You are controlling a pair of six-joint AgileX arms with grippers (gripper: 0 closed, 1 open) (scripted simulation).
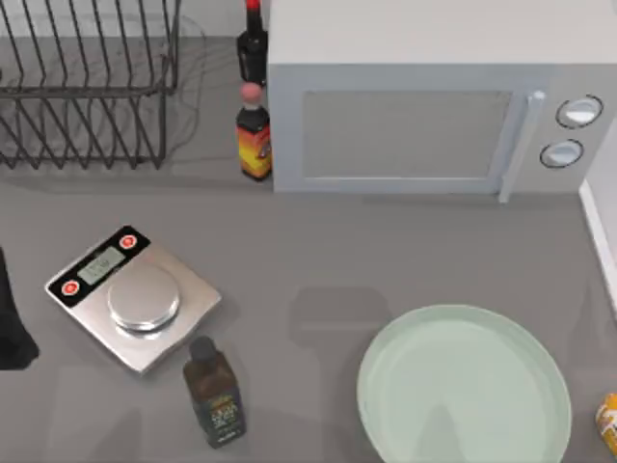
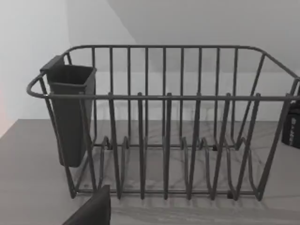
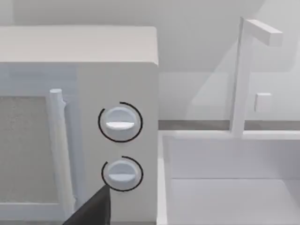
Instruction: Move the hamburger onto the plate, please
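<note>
Hamburger — rounded orange-tan lump — sits beside glossy mint plate.

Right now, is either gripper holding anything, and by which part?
Nothing looks held: the hamburger lies at the table's right edge beside the plate, no gripper on it. Whether the fingers are open cannot be told.

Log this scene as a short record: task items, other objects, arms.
hamburger: orange-yellow lump at the table's right edge, right of the plate, partly cut off
plate: pale green, nothing on it, front right of table
task state: hamburger not yet on the plate
scale: front left, steel pan bare
bottles: a dark one standing beside the scale; two upright left of the microwave
microwave: back right, door shut
rack: back left
left arm: dark shape at left edge
</note>
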